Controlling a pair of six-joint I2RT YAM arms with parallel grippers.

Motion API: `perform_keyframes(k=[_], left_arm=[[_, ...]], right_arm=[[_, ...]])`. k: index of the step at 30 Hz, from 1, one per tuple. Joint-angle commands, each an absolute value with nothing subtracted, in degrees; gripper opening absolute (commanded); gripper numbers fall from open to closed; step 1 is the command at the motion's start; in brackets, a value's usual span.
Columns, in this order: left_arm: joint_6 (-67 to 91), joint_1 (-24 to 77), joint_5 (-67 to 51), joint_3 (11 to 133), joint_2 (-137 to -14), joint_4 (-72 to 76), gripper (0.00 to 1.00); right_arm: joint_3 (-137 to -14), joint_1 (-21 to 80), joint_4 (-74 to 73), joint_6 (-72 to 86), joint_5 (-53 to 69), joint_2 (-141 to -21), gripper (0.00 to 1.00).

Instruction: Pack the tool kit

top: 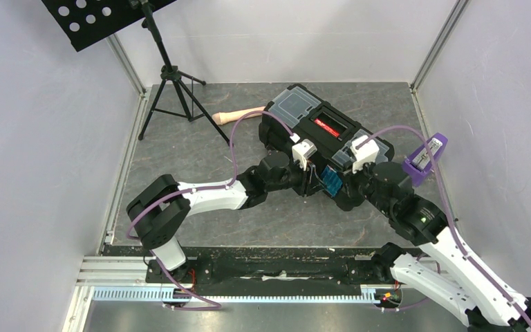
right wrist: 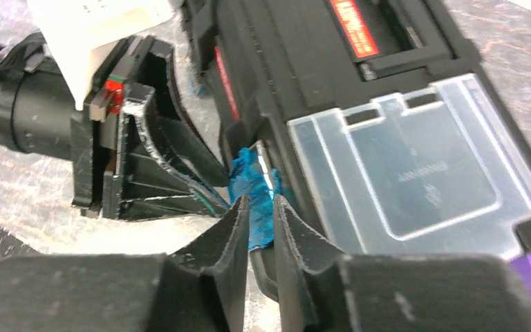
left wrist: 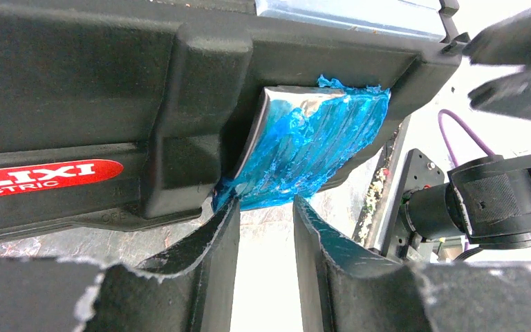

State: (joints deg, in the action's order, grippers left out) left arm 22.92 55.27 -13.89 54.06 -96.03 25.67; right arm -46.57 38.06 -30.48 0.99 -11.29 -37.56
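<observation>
A: Pale walls, grey mottled counter (top: 200, 207). Where's the kit?

B: Far centre: a large black plastic toolbox (top: 318, 138). Probably rigid and heavy, so work its blue film-wrapped latch (left wrist: 311, 149). The left gripper (left wrist: 266, 207) has its jaws apart beside it. The right gripper (right wrist: 259, 204) has its jaws nearly together above the latch, grip unclear.

The red oval label (left wrist: 41, 180) on the large black plastic toolbox (left wrist: 76, 83) runs off the left edge, lettering incomplete.
</observation>
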Motion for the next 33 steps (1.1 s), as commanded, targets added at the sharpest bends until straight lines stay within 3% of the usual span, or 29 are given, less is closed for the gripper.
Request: perform_keyframes(k=[1, 5, 11, 24, 33], left_arm=[[23.2, 55.3, -12.6, 56.9, -95.5, 27.8, 0.4], [23.3, 55.2, -12.7, 56.8, -95.5, 27.5, 0.4], [23.3, 55.2, -12.8, 56.4, -95.2, 27.4, 0.4], [23.5, 55.3, -13.1, 56.3, -95.3, 27.0, 0.4], [23.6, 55.3, -13.1, 56.3, -95.7, 26.8, 0.4]], right_arm=[[-47.5, 38.1, -29.9, -1.5, -4.3, -41.4, 0.17], [-45.4, 38.1, -28.0, -1.6, -7.2, -43.2, 0.08], [-42.8, 38.1, -26.4, -1.3, -12.2, -44.1, 0.05], [-46.1, 38.1, -26.8, -2.2, -12.5, -44.9, 0.16], [-49.4, 38.1, -27.0, -3.0, -10.9, -44.8, 0.15]])
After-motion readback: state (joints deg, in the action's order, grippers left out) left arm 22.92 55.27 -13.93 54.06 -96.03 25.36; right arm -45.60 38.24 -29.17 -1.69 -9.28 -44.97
